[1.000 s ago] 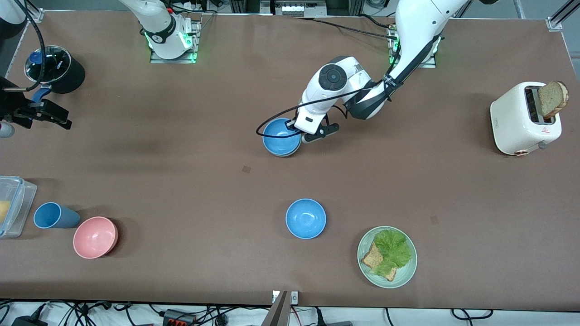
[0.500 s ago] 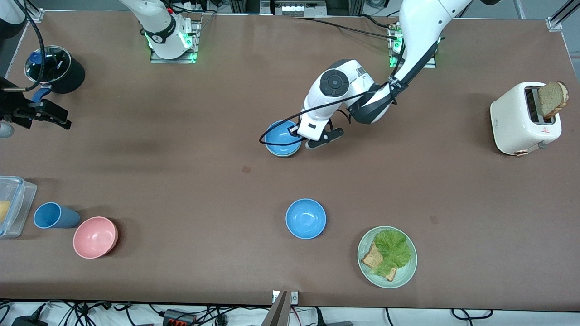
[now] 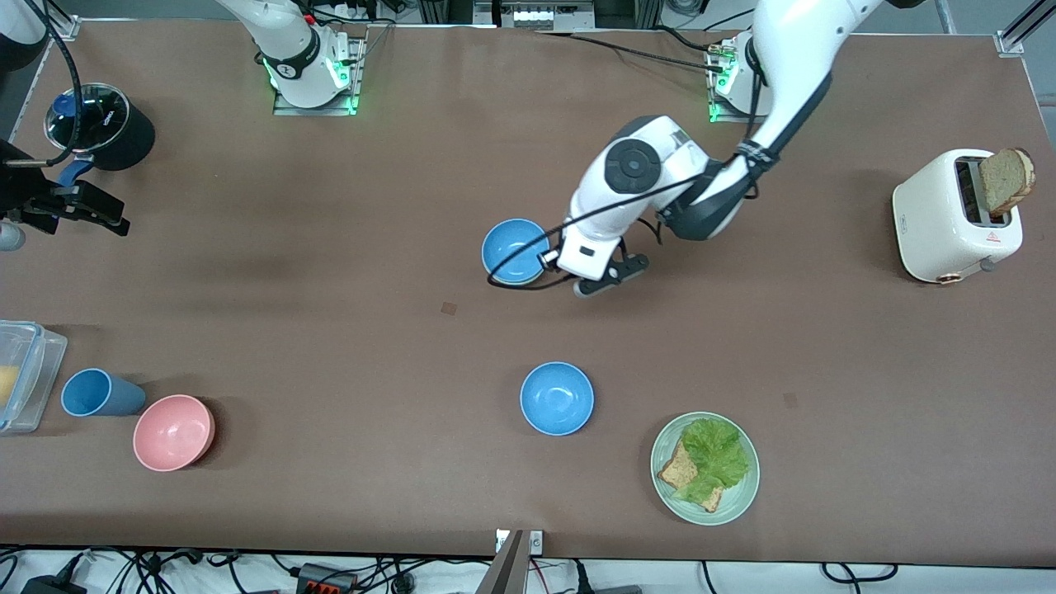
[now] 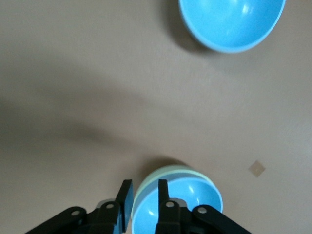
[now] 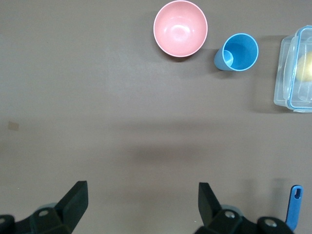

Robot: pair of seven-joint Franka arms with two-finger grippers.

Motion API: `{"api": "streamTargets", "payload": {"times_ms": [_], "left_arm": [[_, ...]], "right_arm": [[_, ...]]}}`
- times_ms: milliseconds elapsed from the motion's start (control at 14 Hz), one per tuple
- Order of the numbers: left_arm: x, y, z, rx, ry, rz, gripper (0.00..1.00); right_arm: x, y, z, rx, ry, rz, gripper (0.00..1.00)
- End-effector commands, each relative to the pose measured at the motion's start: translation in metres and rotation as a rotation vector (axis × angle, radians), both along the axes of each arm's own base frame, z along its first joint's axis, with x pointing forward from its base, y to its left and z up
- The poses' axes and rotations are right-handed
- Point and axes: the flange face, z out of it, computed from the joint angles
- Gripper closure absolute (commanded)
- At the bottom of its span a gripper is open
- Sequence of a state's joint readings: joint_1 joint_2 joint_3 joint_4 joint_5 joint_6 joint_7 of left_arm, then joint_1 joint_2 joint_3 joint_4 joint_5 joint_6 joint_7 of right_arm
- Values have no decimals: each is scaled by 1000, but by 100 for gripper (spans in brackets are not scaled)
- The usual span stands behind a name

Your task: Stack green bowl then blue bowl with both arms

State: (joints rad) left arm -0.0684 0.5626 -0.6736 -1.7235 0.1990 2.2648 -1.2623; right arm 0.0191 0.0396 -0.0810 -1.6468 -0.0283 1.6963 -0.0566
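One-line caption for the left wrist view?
Left gripper fingers raised clear of blue bowl nested in green bowl.

Glossy blue bowl (image 3: 515, 250), seemingly plastic, matt brown table (image 3: 330, 330)

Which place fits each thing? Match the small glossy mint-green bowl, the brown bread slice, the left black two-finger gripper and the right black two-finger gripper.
Column one:
1. small glossy mint-green bowl
2. brown bread slice
3. left gripper
4. right gripper

Column two:
A. standing in the slot of the white toaster
B. waiting over the brown table at the right arm's end
C. under the sky-blue bowl nested in it
D. moving away above the two stacked bowls

Pairs: 1-C, 2-A, 3-D, 4-B
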Motion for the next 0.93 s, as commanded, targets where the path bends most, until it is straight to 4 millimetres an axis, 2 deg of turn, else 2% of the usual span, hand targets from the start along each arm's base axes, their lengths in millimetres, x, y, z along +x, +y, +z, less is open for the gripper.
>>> {"api": "streamTargets", "payload": {"times_ms": [0,143,357,500,643,857], "left_arm": [[24,24,52,60,-34,-87,54],[44,43,80,83,-17,-184,42],[70,85,102,84,-10,-254,0],[78,102,113,90,-9,-319,0],[88,125,125,94,1,-312,0],[88,146,145,111,27,-310,0]], "right_arm": [[-3,0,5,1,3,13,0],[-3,0,5,1,3,14,0],[-3,-1,5,1,3,13,0],[-2,-1,3,1,6,19,0],[-2,-1,3,1,7,20,0],[-5,0,1,3,32,21,0]]}}
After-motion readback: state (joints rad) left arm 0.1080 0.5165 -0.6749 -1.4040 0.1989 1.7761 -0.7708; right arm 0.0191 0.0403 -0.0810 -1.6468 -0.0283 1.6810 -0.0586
